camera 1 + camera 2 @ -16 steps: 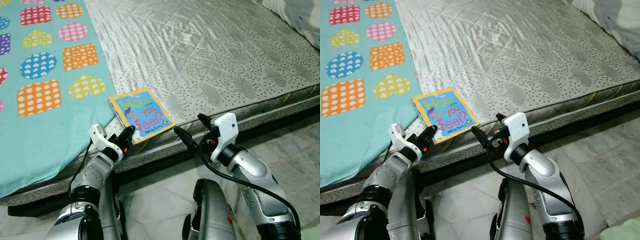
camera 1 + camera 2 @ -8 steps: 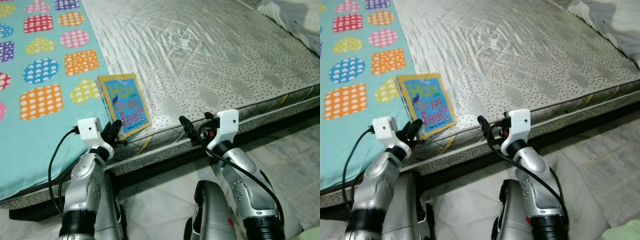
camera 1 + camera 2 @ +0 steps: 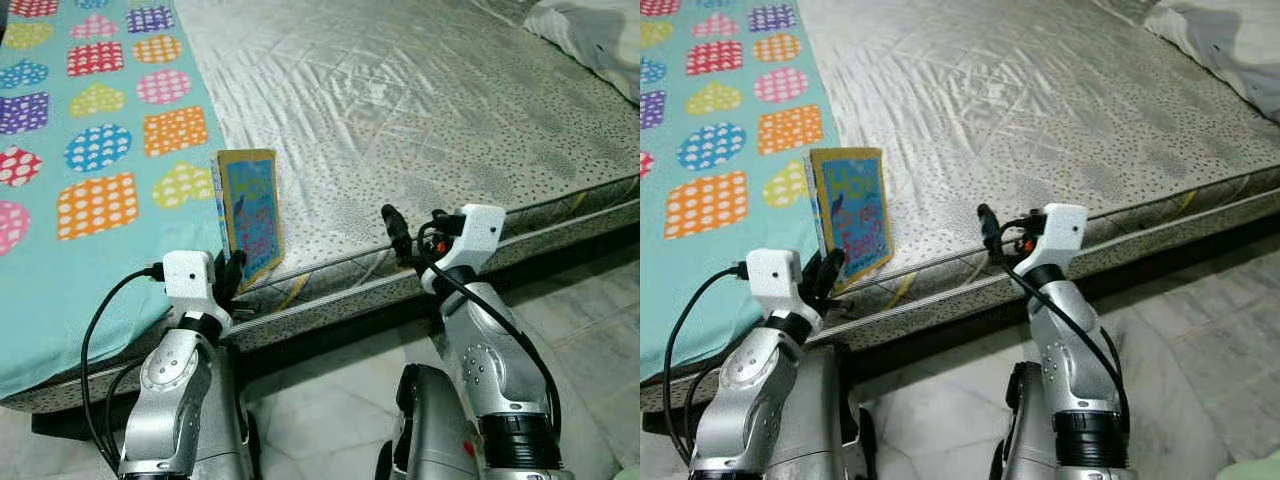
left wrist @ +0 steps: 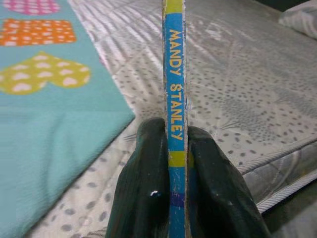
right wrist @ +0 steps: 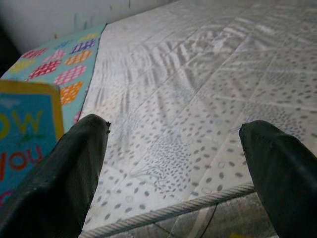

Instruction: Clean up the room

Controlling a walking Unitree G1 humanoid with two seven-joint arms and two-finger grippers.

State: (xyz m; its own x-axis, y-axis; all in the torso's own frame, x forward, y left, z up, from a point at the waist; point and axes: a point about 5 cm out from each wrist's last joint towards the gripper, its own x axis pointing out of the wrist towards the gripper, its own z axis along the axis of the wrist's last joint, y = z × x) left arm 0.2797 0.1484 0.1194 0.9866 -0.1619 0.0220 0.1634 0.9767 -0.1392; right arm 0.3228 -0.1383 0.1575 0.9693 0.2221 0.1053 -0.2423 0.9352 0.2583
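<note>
Book now upright over quilted mattress, marble floor below.

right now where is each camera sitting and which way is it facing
Left eye and right eye views: on the head, looking down at the mattress edge; both arms show.
Left wrist view: along the left gripper, shut on the book held on edge.
Right wrist view: along the right gripper, fingers apart, over the mattress.
Shared: the book and the patterned blanket appear in all of them.

Left hand clamped on book spine, edge-on, upright over mattress; teal blanket beside.
</note>
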